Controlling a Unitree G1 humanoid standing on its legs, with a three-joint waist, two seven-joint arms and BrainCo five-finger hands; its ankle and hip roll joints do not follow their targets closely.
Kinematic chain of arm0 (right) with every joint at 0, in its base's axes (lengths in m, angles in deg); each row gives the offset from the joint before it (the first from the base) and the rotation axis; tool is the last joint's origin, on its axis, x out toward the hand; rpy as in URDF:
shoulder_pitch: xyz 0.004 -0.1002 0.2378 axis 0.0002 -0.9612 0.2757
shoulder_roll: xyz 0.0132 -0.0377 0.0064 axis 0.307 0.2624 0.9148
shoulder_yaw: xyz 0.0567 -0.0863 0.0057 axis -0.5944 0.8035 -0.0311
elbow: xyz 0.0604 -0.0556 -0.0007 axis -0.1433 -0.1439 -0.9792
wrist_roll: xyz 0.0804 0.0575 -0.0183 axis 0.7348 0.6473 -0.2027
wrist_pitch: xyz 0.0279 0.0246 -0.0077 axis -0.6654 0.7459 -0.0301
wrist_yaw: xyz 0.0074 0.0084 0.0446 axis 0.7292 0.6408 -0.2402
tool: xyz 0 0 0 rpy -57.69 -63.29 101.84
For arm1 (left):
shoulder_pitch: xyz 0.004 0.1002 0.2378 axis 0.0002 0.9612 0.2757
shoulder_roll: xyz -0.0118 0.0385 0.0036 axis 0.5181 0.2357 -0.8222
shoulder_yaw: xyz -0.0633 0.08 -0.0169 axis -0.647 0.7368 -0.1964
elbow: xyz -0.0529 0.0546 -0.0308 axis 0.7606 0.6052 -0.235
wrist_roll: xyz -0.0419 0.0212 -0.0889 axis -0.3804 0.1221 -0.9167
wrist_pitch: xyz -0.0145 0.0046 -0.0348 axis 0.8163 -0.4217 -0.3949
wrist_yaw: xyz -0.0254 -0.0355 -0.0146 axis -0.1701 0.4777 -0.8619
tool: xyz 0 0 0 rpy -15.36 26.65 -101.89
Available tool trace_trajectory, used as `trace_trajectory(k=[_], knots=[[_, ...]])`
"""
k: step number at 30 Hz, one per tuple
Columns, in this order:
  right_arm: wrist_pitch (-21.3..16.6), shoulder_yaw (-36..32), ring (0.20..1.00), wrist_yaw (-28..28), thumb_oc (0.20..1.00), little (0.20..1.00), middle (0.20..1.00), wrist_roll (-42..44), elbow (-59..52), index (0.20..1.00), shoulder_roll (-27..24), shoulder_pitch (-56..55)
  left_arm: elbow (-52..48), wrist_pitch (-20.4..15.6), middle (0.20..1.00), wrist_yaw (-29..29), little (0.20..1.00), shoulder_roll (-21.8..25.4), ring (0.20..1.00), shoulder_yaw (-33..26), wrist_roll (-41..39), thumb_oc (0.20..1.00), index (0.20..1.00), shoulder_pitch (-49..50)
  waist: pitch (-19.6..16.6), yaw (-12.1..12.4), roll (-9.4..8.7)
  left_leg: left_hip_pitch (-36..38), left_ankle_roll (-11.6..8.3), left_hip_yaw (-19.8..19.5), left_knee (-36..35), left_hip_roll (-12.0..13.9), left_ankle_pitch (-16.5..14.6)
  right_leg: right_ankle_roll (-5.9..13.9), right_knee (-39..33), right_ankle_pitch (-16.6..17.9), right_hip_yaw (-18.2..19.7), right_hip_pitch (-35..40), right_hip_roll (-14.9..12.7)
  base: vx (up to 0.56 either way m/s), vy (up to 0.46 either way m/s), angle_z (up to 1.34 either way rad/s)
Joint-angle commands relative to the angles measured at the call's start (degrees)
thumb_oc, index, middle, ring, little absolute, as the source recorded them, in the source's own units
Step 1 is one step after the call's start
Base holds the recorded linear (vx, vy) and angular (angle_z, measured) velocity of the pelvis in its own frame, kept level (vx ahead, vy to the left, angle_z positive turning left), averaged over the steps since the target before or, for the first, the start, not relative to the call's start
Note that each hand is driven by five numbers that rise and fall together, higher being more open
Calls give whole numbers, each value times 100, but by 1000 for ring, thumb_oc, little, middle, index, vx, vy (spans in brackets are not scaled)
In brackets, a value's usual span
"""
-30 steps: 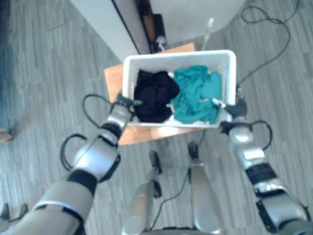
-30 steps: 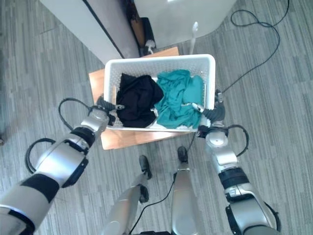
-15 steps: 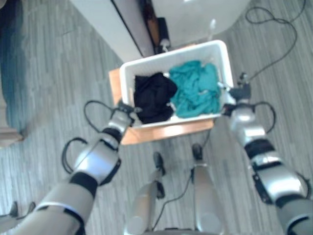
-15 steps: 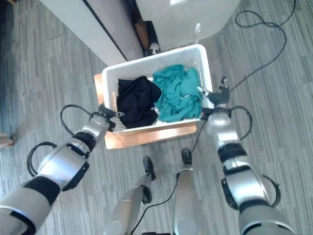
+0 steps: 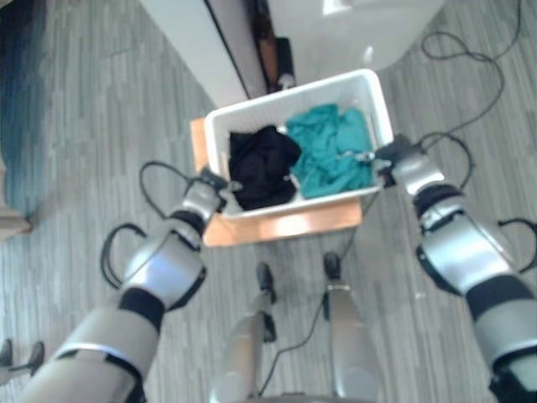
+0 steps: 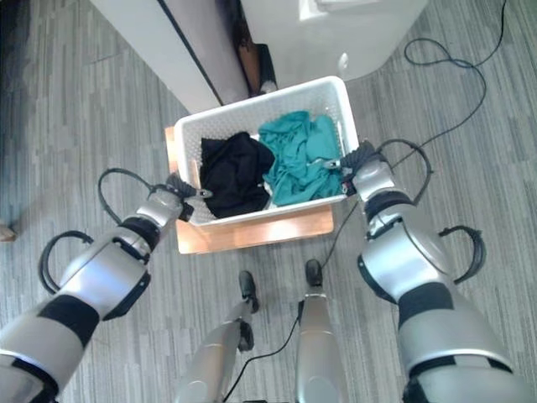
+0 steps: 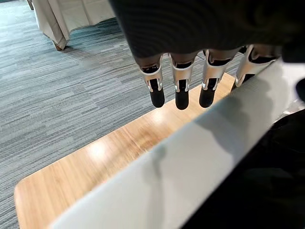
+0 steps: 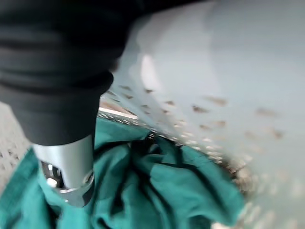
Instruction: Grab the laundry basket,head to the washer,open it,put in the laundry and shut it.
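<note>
The white laundry basket (image 5: 220,126) stands on a low wooden stand (image 5: 285,227), with a black garment (image 5: 262,164) in its left half and teal laundry (image 5: 331,151) in its right half. My left hand (image 5: 210,183) grips the basket's left end. In the left wrist view its fingers (image 7: 177,90) hang down outside the rim (image 7: 190,162), above the wood (image 7: 95,162). My right hand (image 6: 359,161) holds the right end, its thumb (image 8: 66,176) inside the wall over the teal laundry (image 8: 157,191).
The white washer (image 5: 352,25) stands just behind the basket, with a pale upright panel (image 5: 193,42) to its left. A black cable (image 5: 470,59) loops on the grey plank floor at the right. A cloth-covered table (image 7: 71,14) stands farther off.
The basket has turned counterclockwise on the stand, and the whole picture has shifted slightly, so the camera has moved. Both hands stay at the basket's ends. My right arm now bends in closer under the view.
</note>
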Motion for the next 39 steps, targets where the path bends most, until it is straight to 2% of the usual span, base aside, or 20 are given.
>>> trace_trajectory(k=[1, 17, 23, 39], knots=[[173, 191, 1000, -270, 1000, 1000, 1000, -245, 682, 1000, 261, 114, 571, -51, 1000, 106, 1000, 60, 1000, 58, 143, 1000, 1000, -842, 225, 65, -191, -174, -291, -306, 763, 278, -566, 377, -476, 156, -159, 183, -306, 0, 0, 0], [163, 223, 1000, -292, 1000, 1000, 1000, -414, 864, 1000, 220, 311, 625, -12, 1000, 236, 1000, 33, 1000, 125, 202, 1000, 1000, -975, 299, 62, -164, -214, -284, -313, 703, 267, -499, 375, -476, 181, -144, 120, -291, 0, 0, 0], [49, 53, 1000, 0, 1000, 1000, 1000, -187, 711, 1000, 193, 424, 628, -12, 1000, 174, 1000, 92, 1000, 44, 147, 1000, 1000, -906, 335, 81, -154, -230, -278, -296, 705, 266, -506, 374, -458, 184, -135, 98, -285, 0, 0, 0], [-12, 109, 1000, -23, 1000, 1000, 1000, 214, 749, 1000, 74, 720, 736, -53, 1000, 208, 1000, 160, 1000, 153, 113, 1000, 1000, -948, 345, 117, -204, -299, -265, -347, 754, 260, -517, 360, -428, 186, -145, 53, -268, 0, 0, 0]])
